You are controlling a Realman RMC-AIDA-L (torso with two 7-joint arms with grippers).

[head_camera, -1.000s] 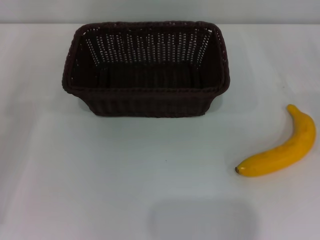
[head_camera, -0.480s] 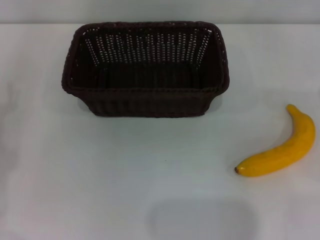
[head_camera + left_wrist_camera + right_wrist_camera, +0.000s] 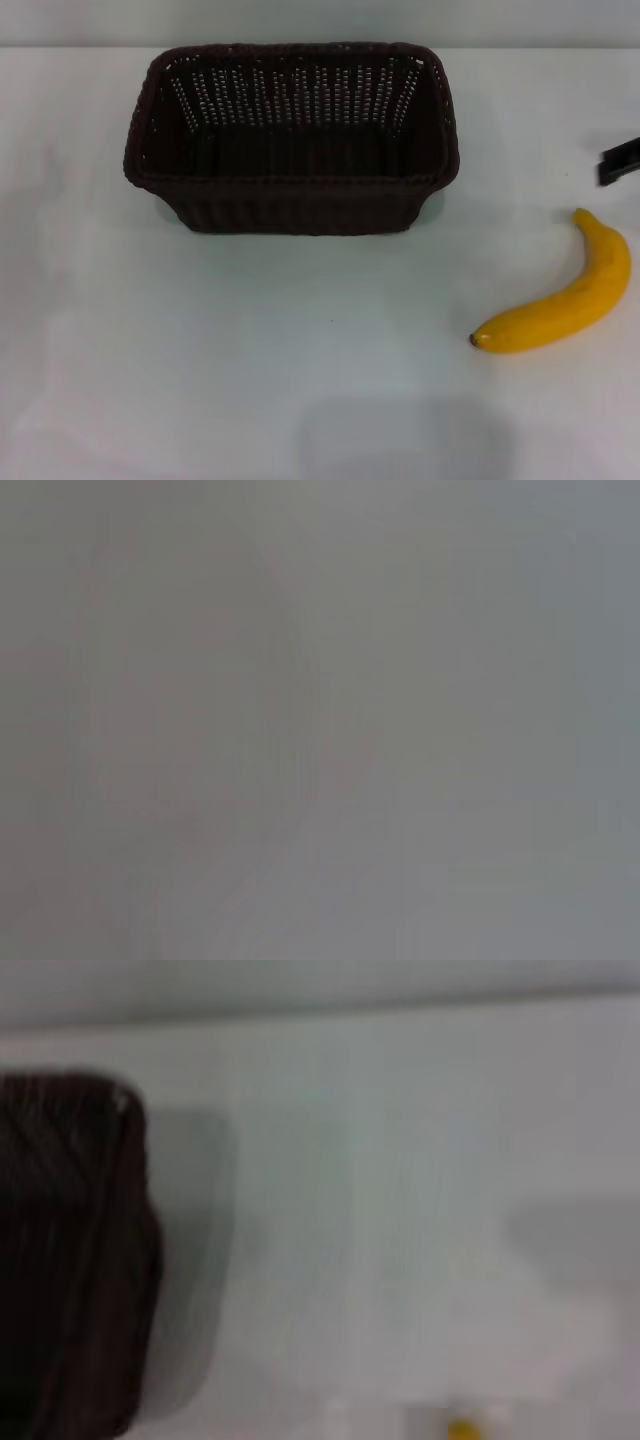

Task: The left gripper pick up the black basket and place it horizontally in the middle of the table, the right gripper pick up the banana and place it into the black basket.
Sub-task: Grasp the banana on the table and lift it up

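The black basket (image 3: 292, 135) stands upright and empty on the white table (image 3: 250, 340), lengthwise across the far middle. It also shows in the right wrist view (image 3: 70, 1250) as a dark corner. The yellow banana (image 3: 560, 295) lies on the table at the right, its dark tip pointing toward the middle. A sliver of yellow from it shows in the right wrist view (image 3: 462, 1428). A black tip of my right gripper (image 3: 620, 160) shows at the right edge of the head view, beyond the banana and apart from it. My left gripper is out of view.
The table's far edge runs just behind the basket. The left wrist view shows only a blank grey surface.
The black tip of my right gripper has come into the head view at the right edge. The basket and the banana have not moved.
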